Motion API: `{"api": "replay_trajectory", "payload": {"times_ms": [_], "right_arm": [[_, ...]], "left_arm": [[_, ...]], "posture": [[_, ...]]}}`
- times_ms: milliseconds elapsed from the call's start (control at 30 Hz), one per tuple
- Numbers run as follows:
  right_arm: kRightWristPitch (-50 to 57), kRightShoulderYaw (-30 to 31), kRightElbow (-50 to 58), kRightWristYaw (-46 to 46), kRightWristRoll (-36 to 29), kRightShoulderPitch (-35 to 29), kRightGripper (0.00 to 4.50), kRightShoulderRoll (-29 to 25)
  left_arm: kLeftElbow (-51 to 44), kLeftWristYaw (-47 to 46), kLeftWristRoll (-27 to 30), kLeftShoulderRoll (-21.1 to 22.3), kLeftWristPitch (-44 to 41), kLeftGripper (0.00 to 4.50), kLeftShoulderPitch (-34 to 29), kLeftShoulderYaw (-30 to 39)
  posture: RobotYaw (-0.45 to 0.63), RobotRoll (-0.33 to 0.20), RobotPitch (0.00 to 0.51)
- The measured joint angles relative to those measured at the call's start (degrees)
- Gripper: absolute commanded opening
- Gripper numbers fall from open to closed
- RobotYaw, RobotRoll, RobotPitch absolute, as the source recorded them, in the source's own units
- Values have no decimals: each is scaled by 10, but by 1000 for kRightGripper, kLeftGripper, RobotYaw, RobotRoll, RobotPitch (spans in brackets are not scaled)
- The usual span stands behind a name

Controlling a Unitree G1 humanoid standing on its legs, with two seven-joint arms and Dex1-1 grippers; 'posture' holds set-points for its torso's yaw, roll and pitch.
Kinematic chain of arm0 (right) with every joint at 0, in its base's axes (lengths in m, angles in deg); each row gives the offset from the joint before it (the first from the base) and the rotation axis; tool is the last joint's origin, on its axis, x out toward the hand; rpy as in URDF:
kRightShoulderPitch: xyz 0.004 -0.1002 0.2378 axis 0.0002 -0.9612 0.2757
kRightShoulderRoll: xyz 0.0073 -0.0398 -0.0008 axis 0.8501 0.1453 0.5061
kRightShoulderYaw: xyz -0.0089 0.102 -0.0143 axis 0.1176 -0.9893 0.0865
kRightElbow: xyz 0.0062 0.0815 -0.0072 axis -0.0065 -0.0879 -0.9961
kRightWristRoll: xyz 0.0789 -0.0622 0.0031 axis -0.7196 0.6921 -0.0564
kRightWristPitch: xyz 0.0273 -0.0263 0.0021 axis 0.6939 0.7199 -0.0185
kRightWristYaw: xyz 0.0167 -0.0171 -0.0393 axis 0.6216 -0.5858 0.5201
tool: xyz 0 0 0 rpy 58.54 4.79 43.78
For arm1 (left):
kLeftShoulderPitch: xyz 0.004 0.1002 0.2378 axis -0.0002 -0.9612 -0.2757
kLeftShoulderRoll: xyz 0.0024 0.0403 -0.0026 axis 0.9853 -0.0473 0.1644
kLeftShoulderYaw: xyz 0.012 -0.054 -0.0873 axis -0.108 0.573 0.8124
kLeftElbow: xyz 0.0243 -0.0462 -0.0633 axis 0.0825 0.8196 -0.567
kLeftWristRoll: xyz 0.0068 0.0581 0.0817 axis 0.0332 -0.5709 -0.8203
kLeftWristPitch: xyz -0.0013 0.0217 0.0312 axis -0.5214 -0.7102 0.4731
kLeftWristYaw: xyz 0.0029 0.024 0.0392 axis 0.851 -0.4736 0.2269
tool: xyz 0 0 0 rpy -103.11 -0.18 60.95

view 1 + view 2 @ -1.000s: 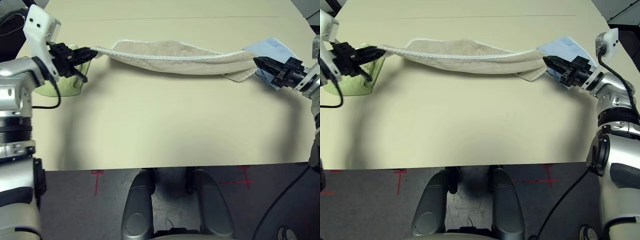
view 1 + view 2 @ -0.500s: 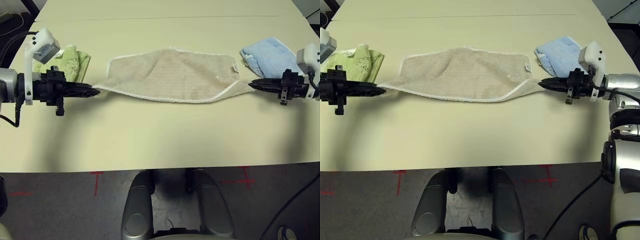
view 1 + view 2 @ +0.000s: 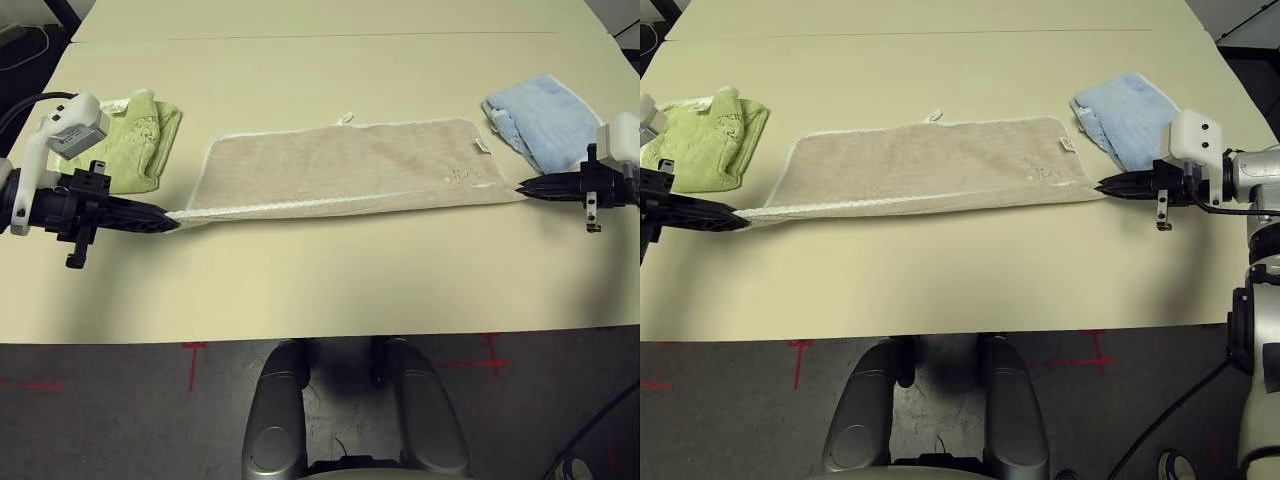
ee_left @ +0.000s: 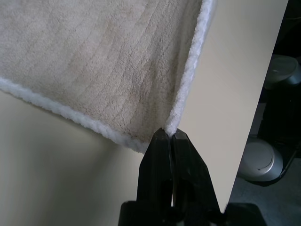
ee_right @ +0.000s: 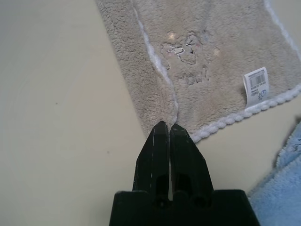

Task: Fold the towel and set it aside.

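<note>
I see the beige towel (image 3: 350,168) stretched flat on the table (image 3: 320,280), left gripper (image 3: 172,222) and right gripper (image 3: 520,189) each clamped on a near corner.

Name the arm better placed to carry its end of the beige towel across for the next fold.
Either, slightly the left: both tools, left tool and right tool, are shut on corners of the beige ribbed terry towel; the left corner already looks lifted.
</note>
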Motion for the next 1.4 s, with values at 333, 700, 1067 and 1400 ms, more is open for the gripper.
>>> {"api": "replay_trajectory", "payload": {"times_ms": [333,700,1067,1400], "right_arm": [[-1,57,38,1,-49,-25,0,-28],[31,32,-10,-108,-40,26,0,2],[109,14,-40,-319,-3,62,0,69],[138,18,-56,-449,48,90,0,106]], "left_arm": [[-19,0,39,39,3,28,-5,-32],[97,-83,-53,-87,60,28,150,-62],[285,-192,-157,-221,147,28,254,-66],[362,-176,-198,-239,184,28,285,-73]], "posture": [[36,0,290],[46,0,289],[31,0,295],[37,0,299]]}}
